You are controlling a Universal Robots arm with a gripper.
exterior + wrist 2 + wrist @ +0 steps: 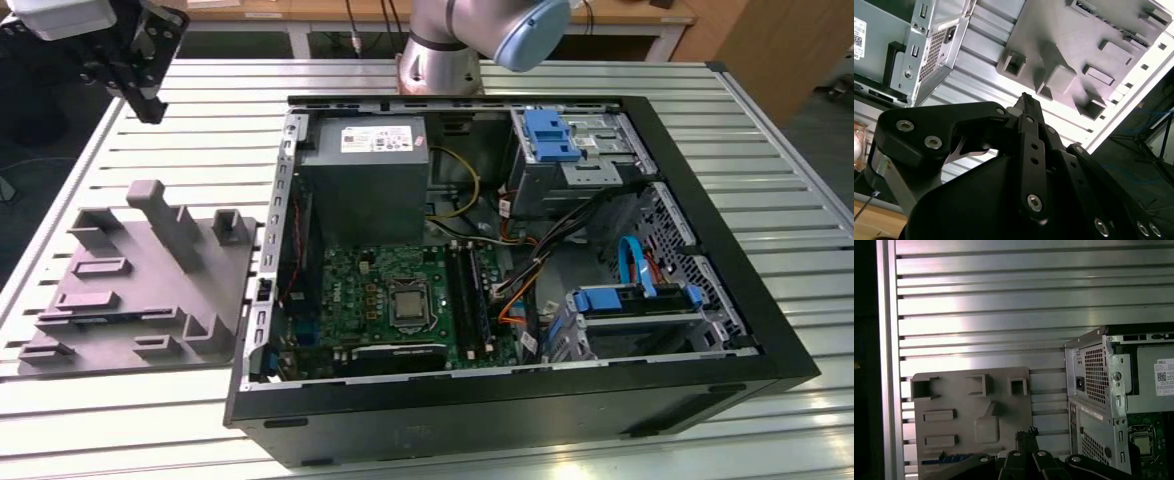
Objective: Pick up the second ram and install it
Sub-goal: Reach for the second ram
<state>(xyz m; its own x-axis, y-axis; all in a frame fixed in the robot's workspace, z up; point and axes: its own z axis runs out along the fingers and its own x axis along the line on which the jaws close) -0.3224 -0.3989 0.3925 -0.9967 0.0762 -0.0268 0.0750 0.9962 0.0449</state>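
Claw pressed together and empty, the gripper [147,108] hangs near the table's [747,120] corner; the second ram [949,458] lies in the grey fixture [147,290].

Even overhead light, glare bands across slatted table [1004,305], mild shadow inside computer case [467,425].

Ribbed aluminium table [134,430], with a grey moulded holder [134,300] just beside an open black computer case [507,420].
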